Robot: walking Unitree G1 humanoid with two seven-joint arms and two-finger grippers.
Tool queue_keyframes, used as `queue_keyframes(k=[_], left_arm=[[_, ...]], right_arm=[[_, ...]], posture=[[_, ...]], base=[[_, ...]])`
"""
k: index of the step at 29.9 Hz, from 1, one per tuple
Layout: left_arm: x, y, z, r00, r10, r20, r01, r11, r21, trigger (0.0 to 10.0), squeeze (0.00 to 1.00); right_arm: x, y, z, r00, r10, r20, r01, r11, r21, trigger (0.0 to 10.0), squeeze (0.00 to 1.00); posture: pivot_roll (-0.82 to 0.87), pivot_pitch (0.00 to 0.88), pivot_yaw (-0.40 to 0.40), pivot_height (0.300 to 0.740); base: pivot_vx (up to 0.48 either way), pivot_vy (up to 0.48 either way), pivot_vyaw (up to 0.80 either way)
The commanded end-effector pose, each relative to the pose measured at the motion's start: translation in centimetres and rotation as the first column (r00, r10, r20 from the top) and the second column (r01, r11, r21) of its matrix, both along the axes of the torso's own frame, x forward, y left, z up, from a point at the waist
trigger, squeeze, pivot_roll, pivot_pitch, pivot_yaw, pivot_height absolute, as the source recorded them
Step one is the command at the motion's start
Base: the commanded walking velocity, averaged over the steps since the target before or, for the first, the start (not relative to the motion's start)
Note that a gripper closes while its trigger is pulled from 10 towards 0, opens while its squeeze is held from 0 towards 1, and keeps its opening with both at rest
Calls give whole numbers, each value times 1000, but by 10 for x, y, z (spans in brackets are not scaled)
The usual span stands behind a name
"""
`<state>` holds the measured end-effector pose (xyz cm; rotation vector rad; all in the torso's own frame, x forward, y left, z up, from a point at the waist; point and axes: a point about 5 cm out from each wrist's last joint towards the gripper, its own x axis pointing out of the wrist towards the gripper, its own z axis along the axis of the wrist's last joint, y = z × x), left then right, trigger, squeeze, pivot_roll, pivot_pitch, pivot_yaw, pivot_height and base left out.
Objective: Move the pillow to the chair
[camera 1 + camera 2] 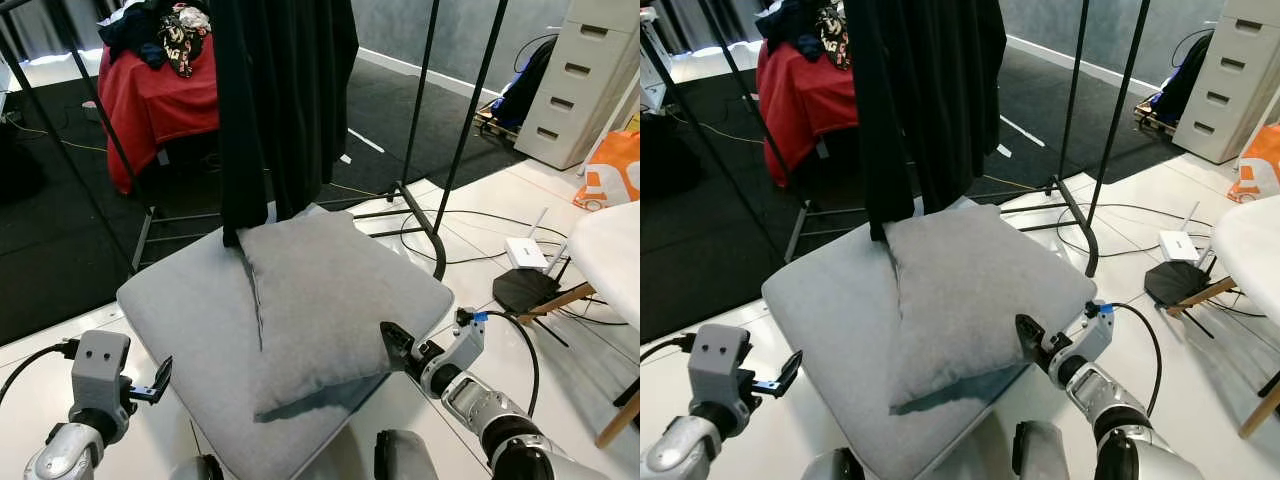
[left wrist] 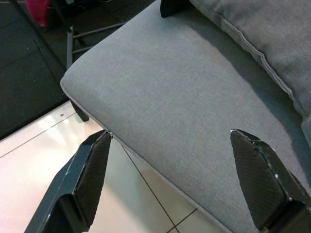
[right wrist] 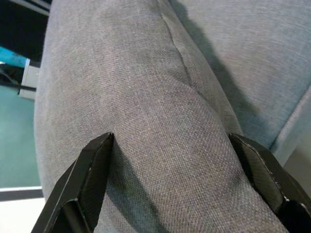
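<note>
Right tool [image 1: 392, 343], fingers spread, seemingly touches pillow [image 1: 320, 290] on chair [image 1: 190, 320].

From the head camera I see a black garment [image 1: 285, 100] hanging over the far edge of the grey chair seat [image 1: 190, 320], hiding where the seat ends and reaching down behind the grey pillow [image 1: 330, 300]. The pillow hides the seat beneath it. The right gripper [image 1: 392, 345] sits at the pillow's near corner; one fingertip shows on top of the fabric. The chair's legs are out of sight from my head views.
</note>
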<state>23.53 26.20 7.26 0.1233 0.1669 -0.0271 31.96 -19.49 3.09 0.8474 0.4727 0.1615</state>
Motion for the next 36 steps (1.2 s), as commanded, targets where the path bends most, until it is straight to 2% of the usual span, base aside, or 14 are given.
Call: queue_keyframes(k=[1, 11, 12, 17, 26, 32, 35, 36], left_arm=[[-3, 6, 1, 1000, 6, -17, -6, 999, 32, 10000, 0], [-6, 8, 7, 1000, 6, -10, -6, 998, 56, 10000, 0], [-5, 7, 9, 1000, 7, 0, -7, 998, 62, 10000, 0], [-3, 5, 12, 1000, 6, 12, -7, 998, 68, 10000, 0], [1, -1, 14, 1000, -11, 18, 10, 997, 71, 10000, 0], [6, -4, 16, 999, -17, 28, 15, 998, 69, 10000, 0], [8, -6, 13, 1000, -11, 28, 9, 998, 57, 10000, 0], [8, -6, 13, 1000, -11, 28, 9, 998, 57, 10000, 0]], right_arm=[[-7, 9, -10, 998, 14, -58, -13, 1000, 23, 10000, 0], [5, 19, 5, 999, 36, 39, -40, 994, 103, 10000, 0], [6, 18, 7, 999, 19, 49, -25, 991, 129, 0, 0], [8, 17, 9, 999, 0, 50, -8, 988, 152, 0, 0], [6, 15, 5, 1000, -2, 9, 1, 995, 100, 0, 0], [11, 19, 12, 997, 48, 55, -51, 997, 63, 0, 0], [21, 20, 28, 986, 84, 145, -91, 995, 44, 0, 0], [21, 20, 28, 986, 84, 145, -91, 995, 44, 0, 0]], posture=[[9, 127, 36, 474], [26, 136, 39, 474], [28, 136, 37, 474], [26, 136, 35, 474], [10, 116, 28, 474], [-5, 100, 19, 474], [-21, 92, 13, 474], [-21, 92, 13, 474]], base=[[0, 0, 0], [0, 0, 0], [0, 0, 0], [0, 0, 0], [0, 0, 0], [0, 0, 0], [0, 0, 0], [0, 0, 0]])
